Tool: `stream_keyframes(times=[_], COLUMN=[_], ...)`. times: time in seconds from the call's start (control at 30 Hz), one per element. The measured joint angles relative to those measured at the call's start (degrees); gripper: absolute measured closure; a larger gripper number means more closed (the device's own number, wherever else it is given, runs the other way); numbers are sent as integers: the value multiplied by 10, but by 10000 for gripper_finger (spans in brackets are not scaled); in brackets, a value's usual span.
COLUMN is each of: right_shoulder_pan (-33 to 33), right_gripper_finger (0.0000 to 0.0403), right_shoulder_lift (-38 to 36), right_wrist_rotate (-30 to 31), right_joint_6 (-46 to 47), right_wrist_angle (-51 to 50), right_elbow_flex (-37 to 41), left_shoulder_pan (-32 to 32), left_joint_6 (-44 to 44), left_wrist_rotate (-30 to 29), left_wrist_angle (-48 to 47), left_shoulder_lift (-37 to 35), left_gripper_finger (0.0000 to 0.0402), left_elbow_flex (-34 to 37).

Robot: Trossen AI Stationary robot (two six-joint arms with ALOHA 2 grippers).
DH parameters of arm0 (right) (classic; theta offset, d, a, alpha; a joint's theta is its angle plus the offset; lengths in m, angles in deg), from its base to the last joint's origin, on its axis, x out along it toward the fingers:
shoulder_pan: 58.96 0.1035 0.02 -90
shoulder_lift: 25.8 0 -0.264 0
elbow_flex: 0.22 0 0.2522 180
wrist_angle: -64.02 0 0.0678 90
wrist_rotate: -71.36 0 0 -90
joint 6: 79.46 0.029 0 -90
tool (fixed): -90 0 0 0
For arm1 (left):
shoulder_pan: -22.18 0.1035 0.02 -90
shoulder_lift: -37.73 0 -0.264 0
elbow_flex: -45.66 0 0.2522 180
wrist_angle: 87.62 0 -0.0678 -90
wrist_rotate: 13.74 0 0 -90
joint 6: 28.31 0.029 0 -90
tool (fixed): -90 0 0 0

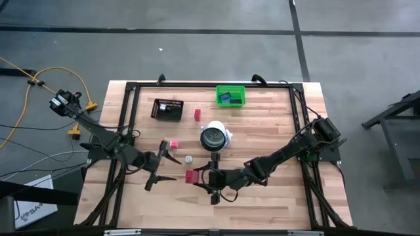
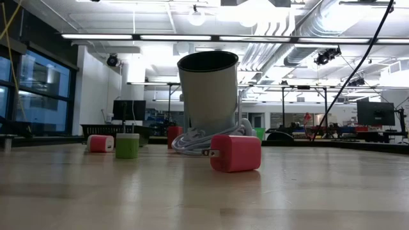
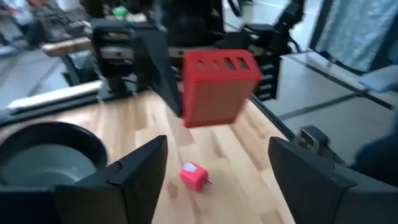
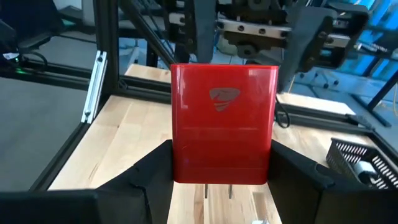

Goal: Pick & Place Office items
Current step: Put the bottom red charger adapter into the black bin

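Right gripper (image 1: 199, 177): fingers pinching the red block (image 4: 222, 132) — at six o'clock on the worktop (image 1: 275, 131).
Left gripper (image 1: 172, 166): fingers spread, empty — just at nine o'clock of that block.

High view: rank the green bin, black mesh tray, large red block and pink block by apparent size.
1. black mesh tray and green bin, about alike
2. large red block
3. pink block
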Motion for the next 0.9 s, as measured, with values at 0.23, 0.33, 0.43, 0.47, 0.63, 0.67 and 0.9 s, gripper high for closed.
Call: stream_keyframes(times=[0.23, 0.33, 0.43, 0.47, 0.63, 0.67, 0.9], right_shoulder_pan=[-1, -2, -4, -5, -15, -17, -34], right_gripper_finger=[199, 199, 199, 199, 199, 199, 199], right_shoulder_lift=[0, 0, 0, 0, 0, 0, 0], right_wrist_rotate=[0, 1, 2, 2, 2, 2, 0], right_joint_6=[-36, -55, -76, -83, -99, -102, -103], right_wrist_angle=[31, 46, 67, 70, 91, 92, 97], right_elbow_flex=[0, 0, 0, 0, 0, 0, 0], left_shoulder_pan=[0, 0, 1, 3, 9, 11, 22], left_joint_6=[55, 76, 100, 106, 119, 119, 131], left_wrist_rotate=[-6, -6, -6, -6, -6, -5, 0], left_wrist_angle=[33, 46, 62, 66, 78, 78, 97], left_shoulder_lift=[0, 0, 0, 0, 0, 0, 0], left_gripper_finger=[106, 106, 106, 106, 106, 106, 106], left_elbow_flex=[0, 0, 0, 0, 0, 0, 0])
